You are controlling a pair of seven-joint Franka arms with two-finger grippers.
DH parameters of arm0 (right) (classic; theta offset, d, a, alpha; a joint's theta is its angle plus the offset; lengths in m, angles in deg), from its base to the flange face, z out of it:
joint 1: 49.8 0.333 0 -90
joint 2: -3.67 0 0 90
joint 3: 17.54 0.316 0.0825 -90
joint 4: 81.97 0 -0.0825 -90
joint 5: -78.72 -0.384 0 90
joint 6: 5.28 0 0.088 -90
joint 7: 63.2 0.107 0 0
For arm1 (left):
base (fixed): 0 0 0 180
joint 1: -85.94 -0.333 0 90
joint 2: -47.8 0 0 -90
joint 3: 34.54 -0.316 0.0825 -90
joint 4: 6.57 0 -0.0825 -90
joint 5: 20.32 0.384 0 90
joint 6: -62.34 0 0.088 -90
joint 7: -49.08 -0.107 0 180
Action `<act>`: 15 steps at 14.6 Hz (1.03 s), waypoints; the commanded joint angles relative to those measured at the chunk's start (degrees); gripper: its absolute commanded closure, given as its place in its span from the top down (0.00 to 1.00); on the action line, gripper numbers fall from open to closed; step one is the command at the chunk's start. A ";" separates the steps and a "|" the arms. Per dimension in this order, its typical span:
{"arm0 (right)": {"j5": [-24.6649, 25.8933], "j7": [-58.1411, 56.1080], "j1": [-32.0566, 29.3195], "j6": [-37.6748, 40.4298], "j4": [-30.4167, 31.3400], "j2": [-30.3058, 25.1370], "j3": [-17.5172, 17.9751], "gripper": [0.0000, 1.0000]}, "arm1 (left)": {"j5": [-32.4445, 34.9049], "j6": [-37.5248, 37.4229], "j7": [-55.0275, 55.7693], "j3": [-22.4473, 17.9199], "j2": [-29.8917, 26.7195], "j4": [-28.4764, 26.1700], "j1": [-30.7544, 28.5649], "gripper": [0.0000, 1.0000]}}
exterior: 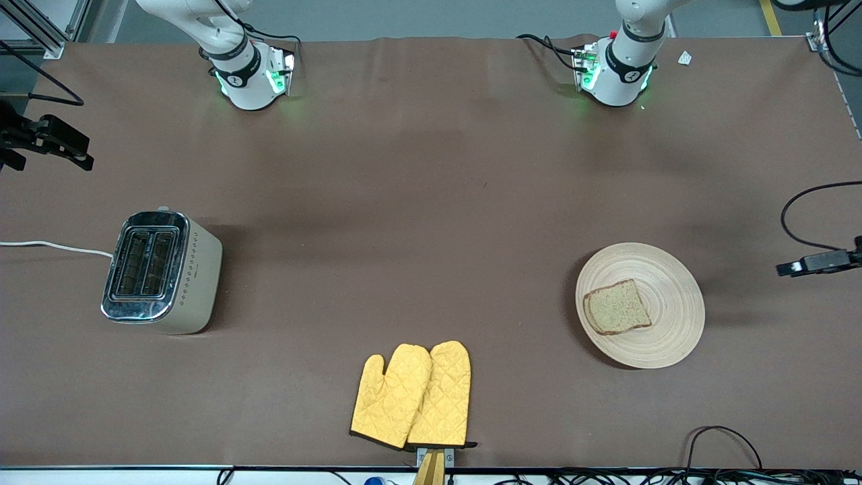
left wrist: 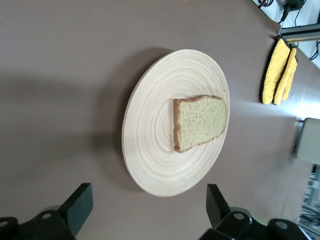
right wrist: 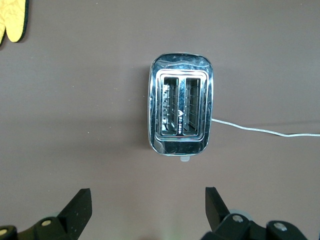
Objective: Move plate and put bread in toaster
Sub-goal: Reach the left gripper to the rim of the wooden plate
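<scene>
Counting one bread [exterior: 617, 308], two mitts [exterior: 412, 395]

Robot lab, not a kitchen: two white robot arm bases [exterior: 252, 74] with green lights are bolted onto a wide brown cloth-covered surface [exterior: 431, 202]. Loose black cables [exterior: 724, 438] trail along its edge, aluminium frame rails [exterior: 40, 30] stand at one corner, grey floor with yellow tape line [exterior: 770, 17].
</scene>
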 commanded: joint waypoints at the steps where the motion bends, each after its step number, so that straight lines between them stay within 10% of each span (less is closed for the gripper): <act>1: 0.46 1.22 1.49 0.12 3.06 -2.98 0.27 1.00 | -4.24 1.43 -0.83 0.58 4.28 2.47 -1.45 1.00; 15: 0.37 2.98 2.55 1.53 3.15 -3.07 0.27 1.00 | -9.80 2.50 -9.27 3.84 14.84 2.83 -0.05 0.61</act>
